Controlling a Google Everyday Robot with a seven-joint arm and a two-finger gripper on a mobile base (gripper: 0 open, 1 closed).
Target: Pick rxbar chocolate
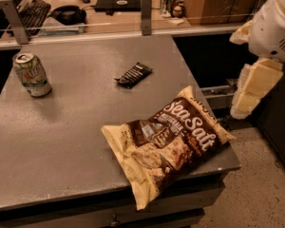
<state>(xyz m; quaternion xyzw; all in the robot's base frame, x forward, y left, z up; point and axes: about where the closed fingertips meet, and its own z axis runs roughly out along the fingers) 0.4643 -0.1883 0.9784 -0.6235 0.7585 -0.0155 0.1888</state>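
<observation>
The rxbar chocolate (pixel 133 75) is a small flat black wrapped bar with white lettering. It lies on the grey table (pixel 76 141), toward the far middle. My gripper (pixel 251 91) hangs off the white arm at the right edge of the view. It is beyond the table's right side, well right of the bar and slightly nearer the camera, and touches nothing.
A large cream-and-brown "Sea Salt" snack bag (pixel 168 139) lies at the table's near right corner, overhanging the front edge. A soda can (pixel 32 75) stands at the left. A rail with posts (pixel 146 13) runs behind the table, with a desk, keyboard and boxes beyond.
</observation>
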